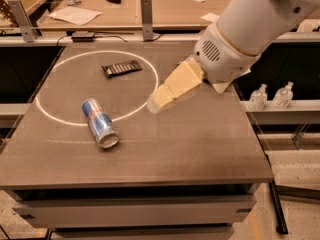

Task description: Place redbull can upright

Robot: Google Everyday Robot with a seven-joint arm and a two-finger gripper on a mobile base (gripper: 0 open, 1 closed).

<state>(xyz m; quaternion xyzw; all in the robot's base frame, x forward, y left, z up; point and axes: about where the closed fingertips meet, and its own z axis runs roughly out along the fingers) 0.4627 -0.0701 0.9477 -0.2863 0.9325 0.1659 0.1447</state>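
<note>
While the redbull can [100, 123] is lying on its side, the task is sitting at its opening stage, and no part of the placing is showing as done.

Item, task's thing: redbull can, resting flat on the table [200, 154] in the front-left quarter, in from the left edge and nearer the front edge than the back. Its long axis is running on a diagonal, with one silver end facing the front edge and the other pointing toward the back-left corner. It is lying across the front arc of the white circle [100, 52] marked on the top. Nothing is touching it.

Item, gripper [154, 104]: hanging over the middle of the table, reaching in from the back-right side, with its tip pointing down and toward the left edge. It is sitting well apart from the can, on the side toward the right edge, and is carrying nothing that is showing. It is open.

Item, other: dark bar wrapper [122, 68], lying flat inside the circle toward the back edge, apart from the can.

Outstanding, as judged: reaching the can, taking hold across its body, turning it upright, setting it down on one end and letting go. All of these are remaining.
</note>
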